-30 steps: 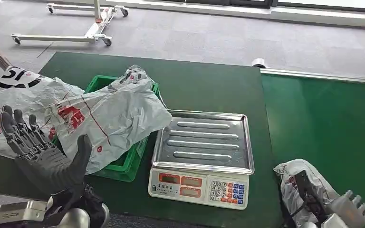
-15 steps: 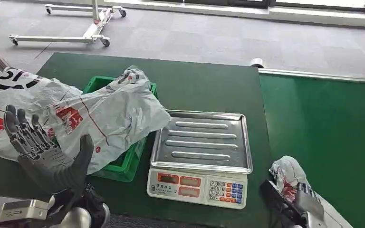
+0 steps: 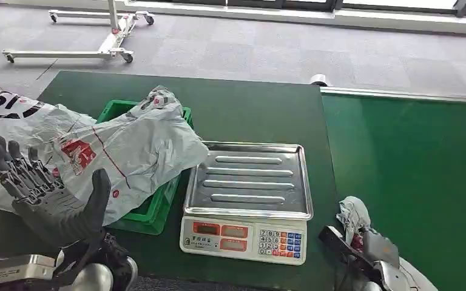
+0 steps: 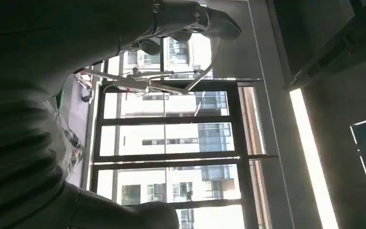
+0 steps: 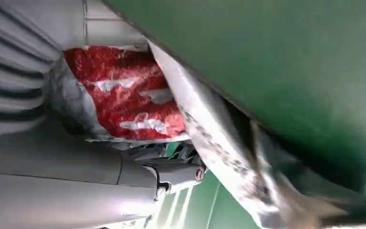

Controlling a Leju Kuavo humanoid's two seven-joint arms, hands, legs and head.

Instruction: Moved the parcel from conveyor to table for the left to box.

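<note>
Right hand (image 3: 379, 257) clutches the crumpled grey parcel (image 3: 353, 213) low at the conveyor's (image 3: 412, 157) near edge, beside the scale (image 3: 247, 200). Left hand (image 3: 45, 194) is raised, palm up, fingers spread, holding nothing, before bags (image 3: 127, 145) piled over the green crate (image 3: 158, 206) on the surface (image 3: 243, 115).

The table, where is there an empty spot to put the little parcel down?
The scale tray is bare, and so is the green table behind it, from the crate across to the conveyor. The left side is crowded: big parcels pile over the crate, with the left hand raised open in front.
</note>
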